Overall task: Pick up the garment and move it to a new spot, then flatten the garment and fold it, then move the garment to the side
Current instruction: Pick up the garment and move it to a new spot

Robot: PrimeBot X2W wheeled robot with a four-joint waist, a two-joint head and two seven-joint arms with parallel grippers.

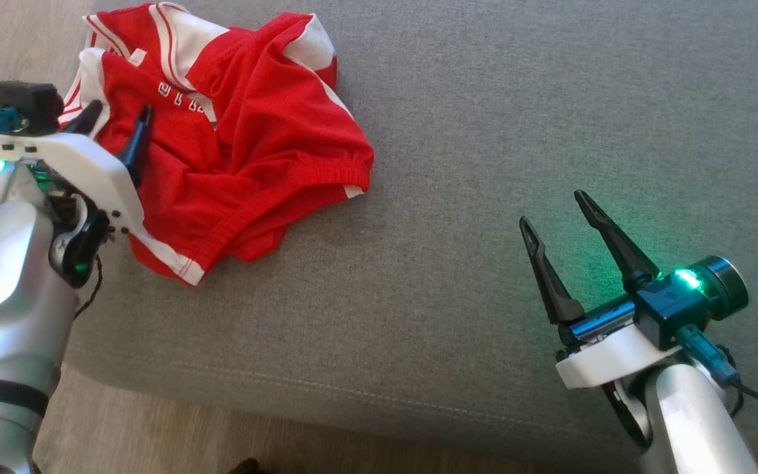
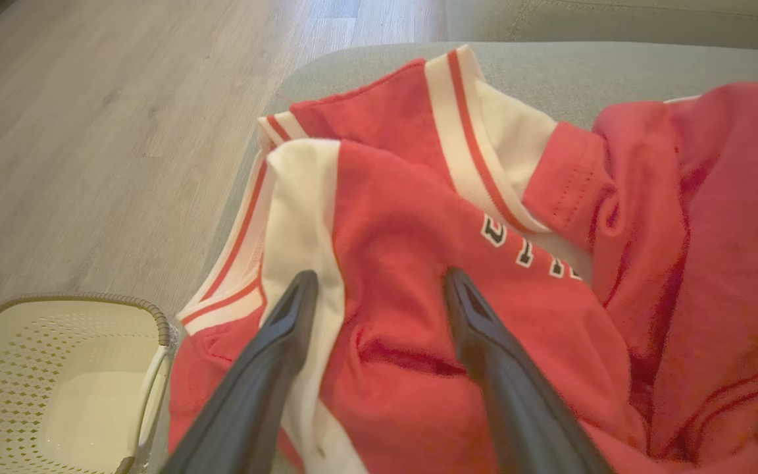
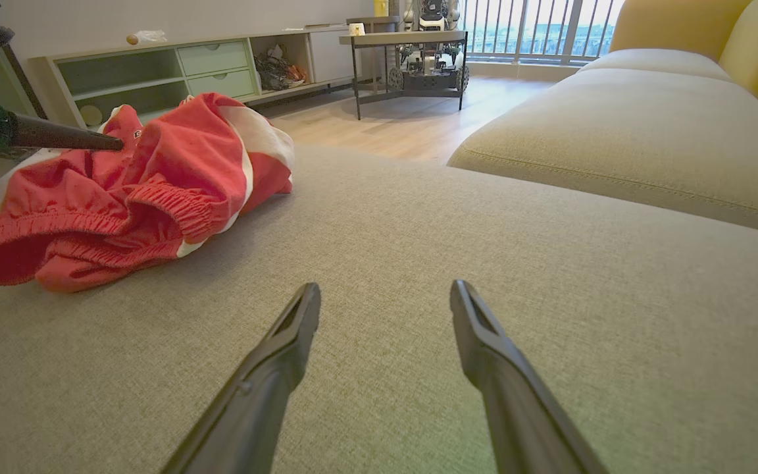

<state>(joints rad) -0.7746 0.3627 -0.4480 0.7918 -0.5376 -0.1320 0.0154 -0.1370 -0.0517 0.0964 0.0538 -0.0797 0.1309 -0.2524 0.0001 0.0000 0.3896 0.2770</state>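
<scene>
Garment (image 1: 241, 145): red sports jersey with white panels and striped trim, lying crumpled in a loose heap on the grey sofa seat (image 1: 484, 99). Not flattened, not folded. White lettering (image 2: 530, 253) shows partly between folds. An elastic-looking hem faces the right wrist view (image 3: 122, 191).

Left gripper (image 1: 121, 108): over the garment's left part, fingers spread wide, nothing between them. In the left wrist view (image 2: 380, 276) one fingertip lies over a white panel and the other over red cloth just short of the lettering. Whether the tips press into the cloth or sit just above it: cannot tell. From the right wrist view one left finger (image 3: 56, 138) reaches level to the top of the heap.

Right gripper (image 1: 551, 207): well apart from the garment, to its right, over bare seat fabric. Fingers open and empty (image 3: 385, 288), pointing along the seat with the garment off to their left.

Surroundings, relative to the garment: a cream perforated basket (image 2: 56, 368) on the wooden floor (image 2: 89, 131) just off its left edge, beside the seat. A low shelf unit (image 3: 188, 66) against the wall beyond it. A second sofa cushion (image 3: 649, 131) far to its right.
</scene>
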